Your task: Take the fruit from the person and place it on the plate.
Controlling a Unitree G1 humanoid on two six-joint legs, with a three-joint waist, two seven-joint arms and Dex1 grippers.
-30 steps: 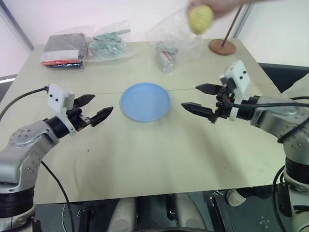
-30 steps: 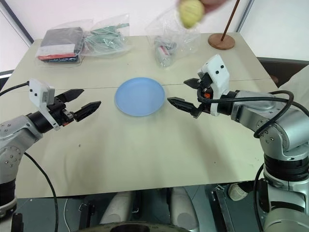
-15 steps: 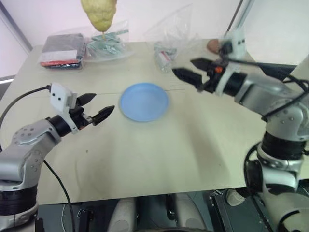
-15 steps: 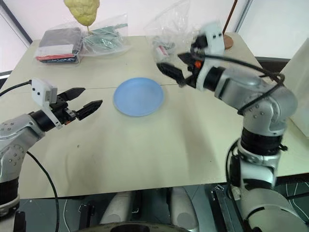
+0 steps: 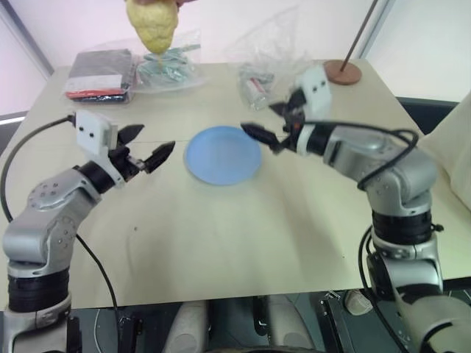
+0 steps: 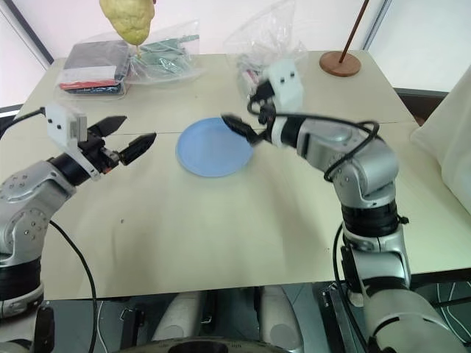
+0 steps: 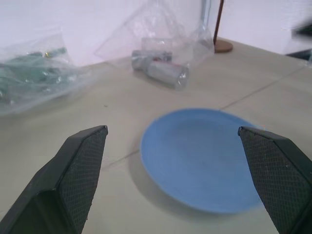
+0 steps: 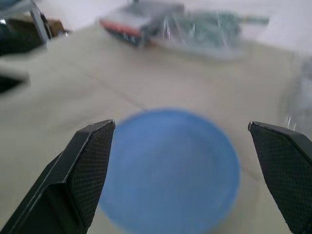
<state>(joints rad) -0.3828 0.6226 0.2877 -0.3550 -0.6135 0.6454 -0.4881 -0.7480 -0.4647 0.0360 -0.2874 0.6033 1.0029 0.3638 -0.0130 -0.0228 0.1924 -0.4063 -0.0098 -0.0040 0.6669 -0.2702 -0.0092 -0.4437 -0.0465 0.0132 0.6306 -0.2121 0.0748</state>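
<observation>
fruit [image 5: 151, 24] hanging high beyond plate [image 5: 222, 154] | left gripper [image 5: 146, 147] gaping left of plate | right gripper [image 5: 266, 123] gaping at plate's right rim

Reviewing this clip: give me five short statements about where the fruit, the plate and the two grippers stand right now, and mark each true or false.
1. The plate has nothing on it. True.
2. The fruit lies on the table beside the plate. False: it is held up in the air at the far side of the table, above the plastic bags.
3. The left gripper is shut on the fruit. False: it is open and holds nothing.
4. The right gripper is open near the plate's edge. True.
5. The wooden base with a pole stands on the plate. False: it stands apart, at the table's far corner on the robot's right.
</observation>
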